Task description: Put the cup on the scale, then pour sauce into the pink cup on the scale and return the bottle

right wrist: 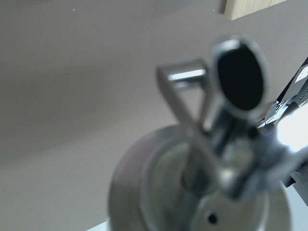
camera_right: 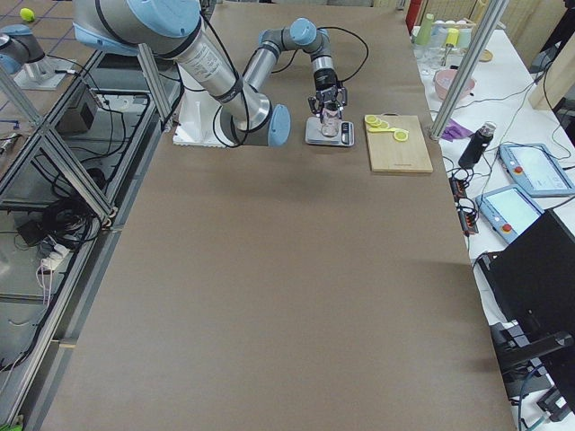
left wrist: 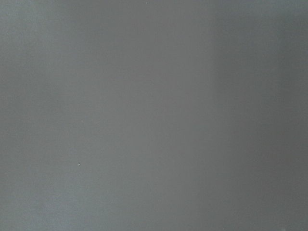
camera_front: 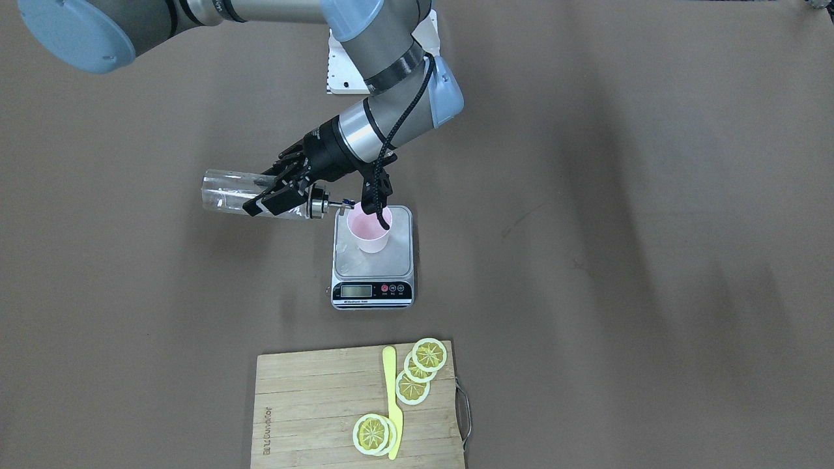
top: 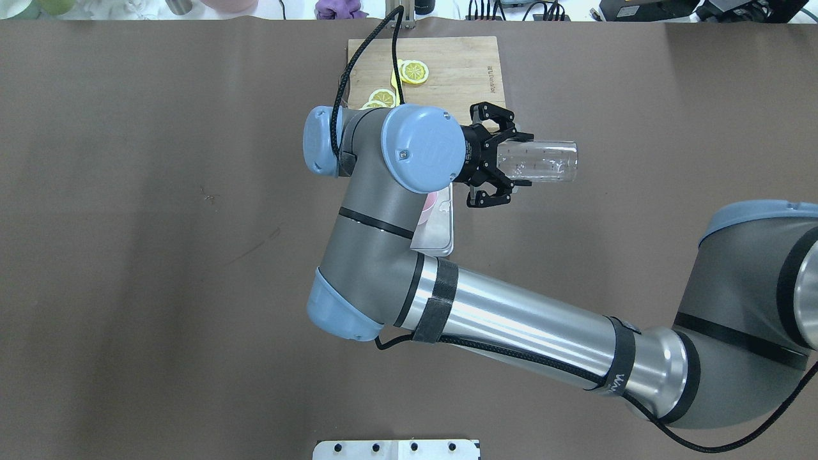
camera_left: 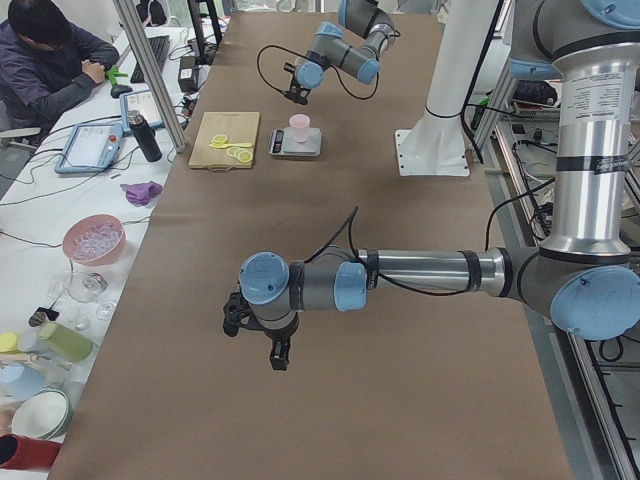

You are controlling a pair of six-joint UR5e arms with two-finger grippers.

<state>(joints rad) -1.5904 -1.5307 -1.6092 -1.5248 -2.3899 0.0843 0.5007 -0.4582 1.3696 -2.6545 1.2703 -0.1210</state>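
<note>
The pale pink cup stands upright on the steel platform of the scale. My right gripper is shut on the clear glass bottle near its neck. It holds the bottle about level, with the metal spout at the cup's rim. I make out no stream. In the overhead view the bottle sticks out of the right gripper, and my arm hides most of the scale. The spout fills the right wrist view. My left gripper hangs over bare table far away; it is open and empty.
A bamboo cutting board with lemon slices and a yellow knife lies just past the scale, on the operators' side. A white mounting plate lies near the robot's base. The left wrist view shows only brown table.
</note>
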